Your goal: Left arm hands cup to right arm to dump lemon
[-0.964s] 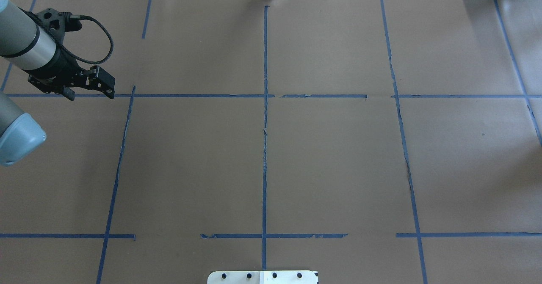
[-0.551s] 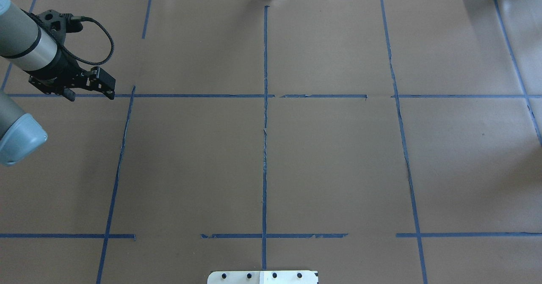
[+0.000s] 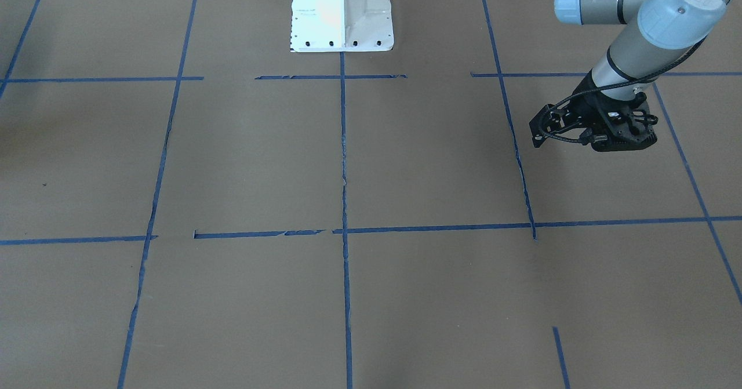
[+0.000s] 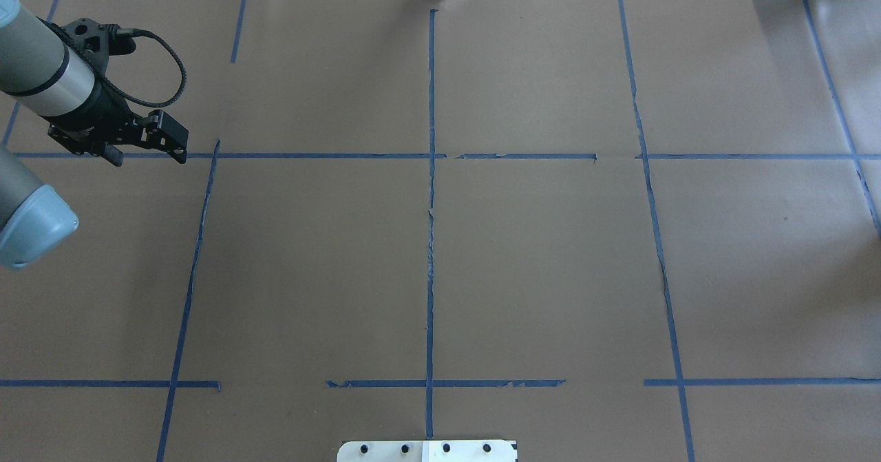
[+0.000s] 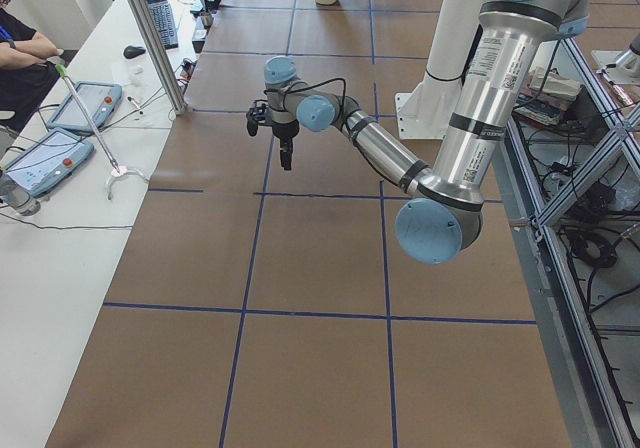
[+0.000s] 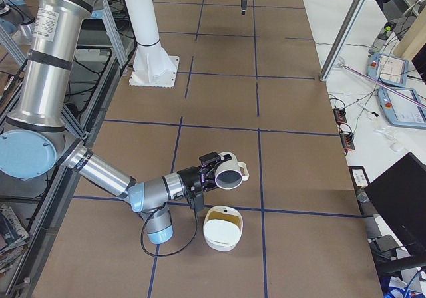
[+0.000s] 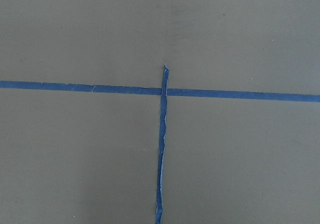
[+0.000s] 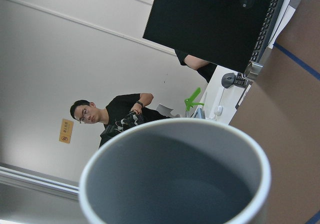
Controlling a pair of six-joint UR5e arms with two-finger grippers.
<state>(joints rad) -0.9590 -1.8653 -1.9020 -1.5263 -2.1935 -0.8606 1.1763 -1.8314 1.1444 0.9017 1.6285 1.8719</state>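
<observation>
Cup (image 6: 229,173): up off the table at the near arm's tip in the right-end view. It is tipped far over, with the mouth swung round to about 6 o'clock and the handle out at 2 o'clock.
Right gripper (image 6: 212,172): on the cup's 9 o'clock side, with the cup riding at its tip. From this far view I cannot tell how its fingers stand.
Key relation: the white bowl (image 6: 206,230) sits on the table at 6 o'clock from the cup, near but apart. I'd judge any pour has to go that way, mouth already toward 6.
Lemon: none shows in the grey inside that the right wrist camera sees. A yellowish fleck in the bowl is too small to call.
Left gripper (image 4: 146,144): way off at 12 o'clock in that same view, carrying nothing, pointing down over a tape crossing. Wide open.
Nearer arm: the right, easily.
</observation>
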